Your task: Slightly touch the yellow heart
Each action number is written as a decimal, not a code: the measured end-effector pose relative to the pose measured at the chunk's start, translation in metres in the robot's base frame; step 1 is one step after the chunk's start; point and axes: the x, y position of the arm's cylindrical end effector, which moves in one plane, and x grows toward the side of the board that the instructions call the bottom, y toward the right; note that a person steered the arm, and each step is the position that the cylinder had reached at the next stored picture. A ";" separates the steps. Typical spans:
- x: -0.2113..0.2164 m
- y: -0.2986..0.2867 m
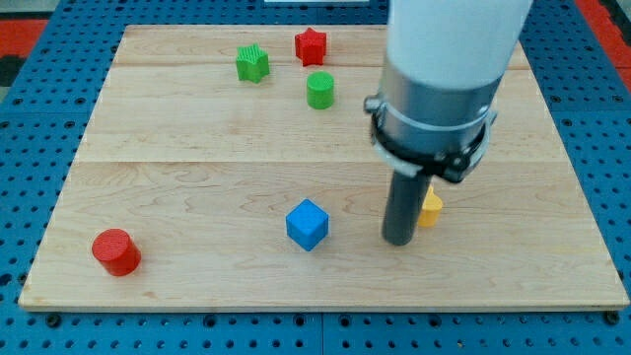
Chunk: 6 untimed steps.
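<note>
A yellow block, mostly hidden behind my rod, lies at the lower right of the wooden board; its shape cannot be made out. My tip rests on the board just left of and slightly below it, touching or almost touching it. A blue cube lies to the left of my tip.
A red cylinder sits at the lower left. A green star, a red star and a green cylinder stand near the view's top. The arm's white and grey body covers the upper right of the board.
</note>
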 end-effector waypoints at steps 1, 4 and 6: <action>-0.005 -0.008; 0.084 -0.150; 0.068 -0.340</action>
